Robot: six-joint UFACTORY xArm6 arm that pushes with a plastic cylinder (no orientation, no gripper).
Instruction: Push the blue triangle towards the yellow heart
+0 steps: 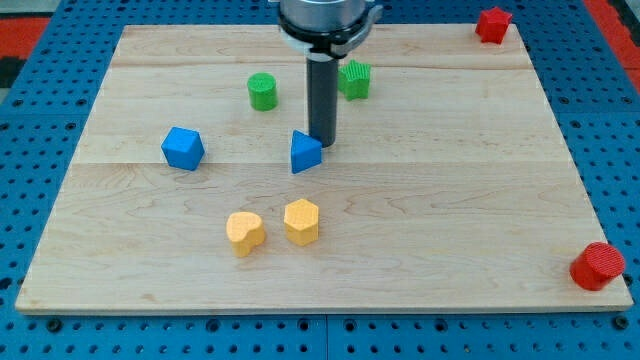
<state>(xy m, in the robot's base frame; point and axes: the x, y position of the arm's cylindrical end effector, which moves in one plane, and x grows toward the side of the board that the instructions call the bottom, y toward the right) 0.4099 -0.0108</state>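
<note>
Blue triangle [305, 153]: mid-worktop [450, 200], light, rigid, likely to swivel if pushed off-centre. My tip [321, 143]: touching its upper-right edge; no gripper fitted, so no grip to report. Yellow heart [245, 232]: below-left, beside yellow hexagon [301, 221].

You're looking down on a pale wooden worktop [480, 200], its planks running across the view with 2 faint seams showing. Around it lies a blue perforated base [30, 200], dotted with rows of small holes. At the view's top corners, patches of red surface [30, 25] peek in. Light is even and soft.
</note>
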